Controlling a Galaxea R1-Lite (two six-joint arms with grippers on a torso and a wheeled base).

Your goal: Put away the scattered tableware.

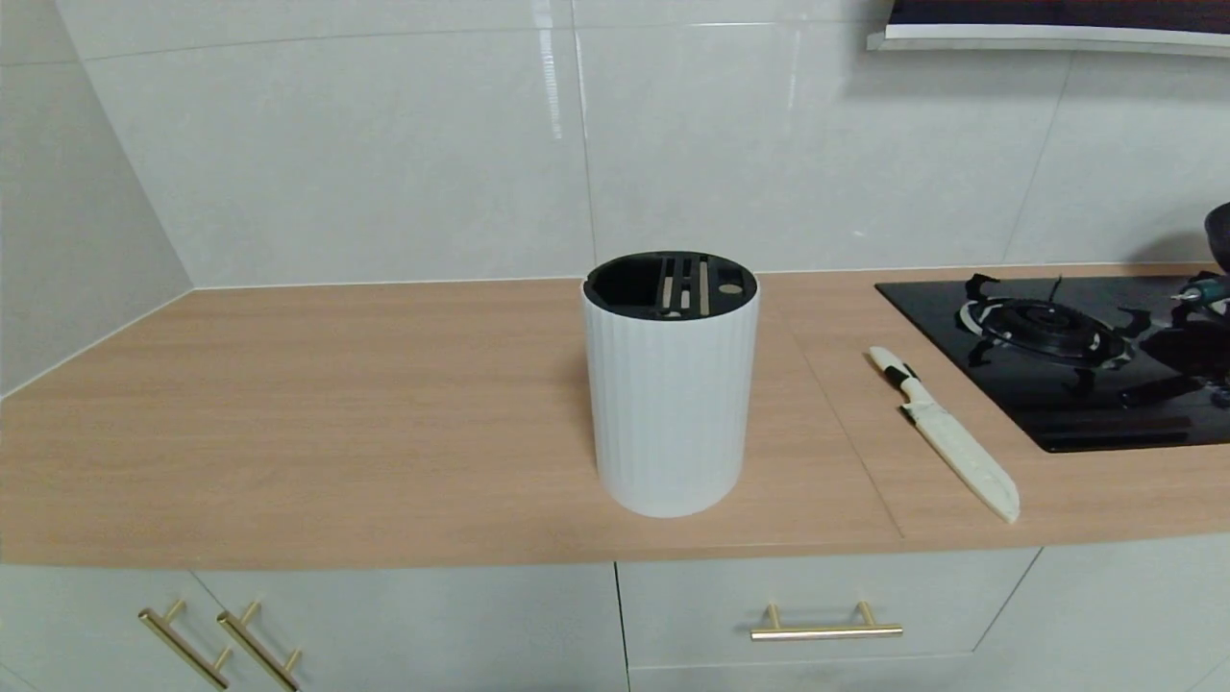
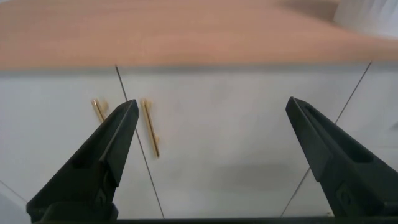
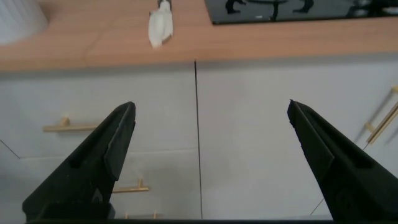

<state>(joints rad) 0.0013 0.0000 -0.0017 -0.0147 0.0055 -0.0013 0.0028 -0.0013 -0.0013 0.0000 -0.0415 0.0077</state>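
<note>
A white ribbed cylindrical knife holder (image 1: pixel 670 384) with a black slotted top stands upright in the middle of the wooden counter (image 1: pixel 336 413). To its right a cream knife (image 1: pixel 944 432) with a black-and-cream handle lies flat, blade toward the front edge; its blade tip (image 3: pixel 160 25) shows in the right wrist view. My left gripper (image 2: pixel 211 109) is open, held low in front of the cabinet doors. My right gripper (image 3: pixel 211 112) is open too, below the counter edge and facing the cabinets, with nothing between its fingers.
A black gas hob (image 1: pixel 1067 346) is set into the counter at the right, beside the knife. White cabinets with gold handles (image 1: pixel 826 630) run below the counter. A tiled wall closes the back and left. Bare counter stretches left of the holder.
</note>
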